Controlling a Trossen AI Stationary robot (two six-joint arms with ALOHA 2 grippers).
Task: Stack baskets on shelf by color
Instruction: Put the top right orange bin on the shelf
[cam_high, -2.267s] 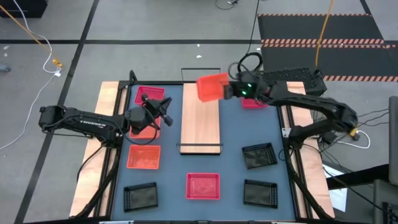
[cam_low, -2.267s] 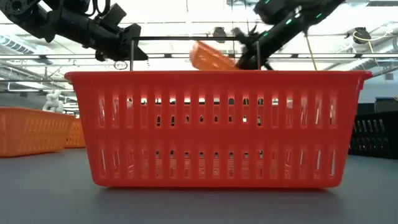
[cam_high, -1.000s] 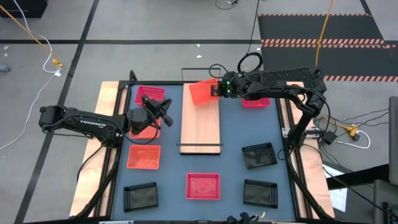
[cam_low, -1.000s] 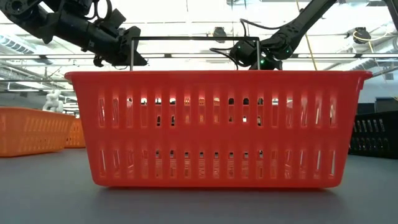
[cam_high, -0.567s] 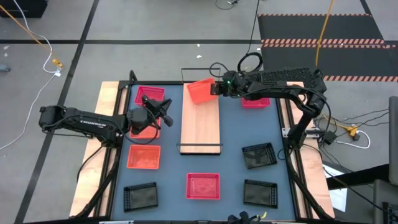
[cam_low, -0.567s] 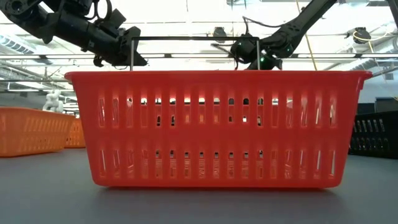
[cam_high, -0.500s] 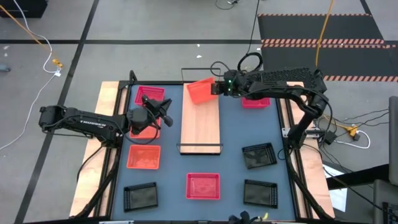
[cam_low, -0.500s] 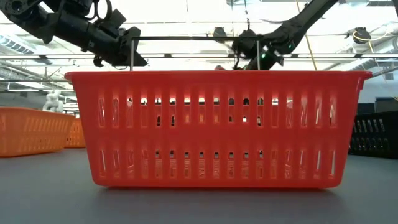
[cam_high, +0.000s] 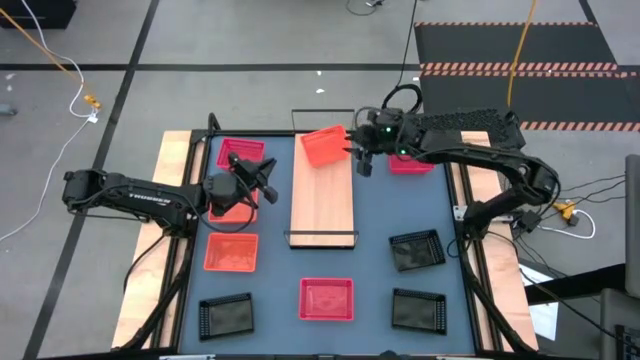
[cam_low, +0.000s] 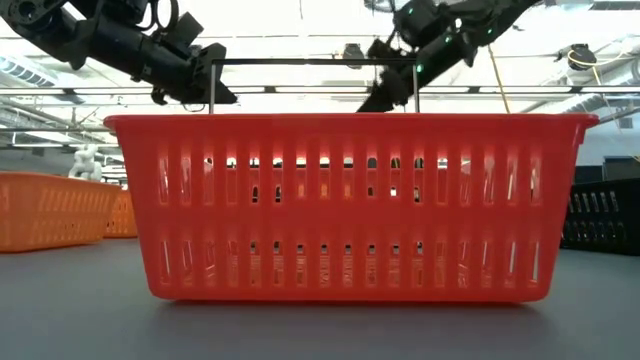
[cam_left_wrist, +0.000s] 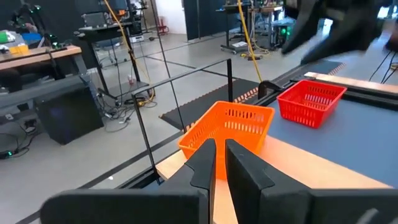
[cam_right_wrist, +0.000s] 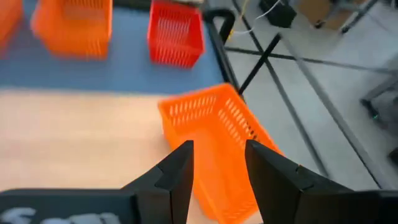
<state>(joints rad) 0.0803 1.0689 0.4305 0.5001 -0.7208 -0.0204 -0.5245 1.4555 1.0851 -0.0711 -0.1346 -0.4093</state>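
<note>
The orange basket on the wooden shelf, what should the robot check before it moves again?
1. Orange basket on the shelf, at its far end: ok.
2. Right pincer open and off the basket: ok.
3. Basket sitting flat: cannot tell.
4. Rest of the shelf free for more stacks: ok.
5. Left pincer away from the shelf, over the baskets beside it: ok.

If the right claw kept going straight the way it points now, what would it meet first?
Most likely the orange basket it has just set on the far end of the wooden shelf. The right claw is open and empty, and that basket lies directly ahead between its fingers in the right wrist view; depth is unclear.
</note>
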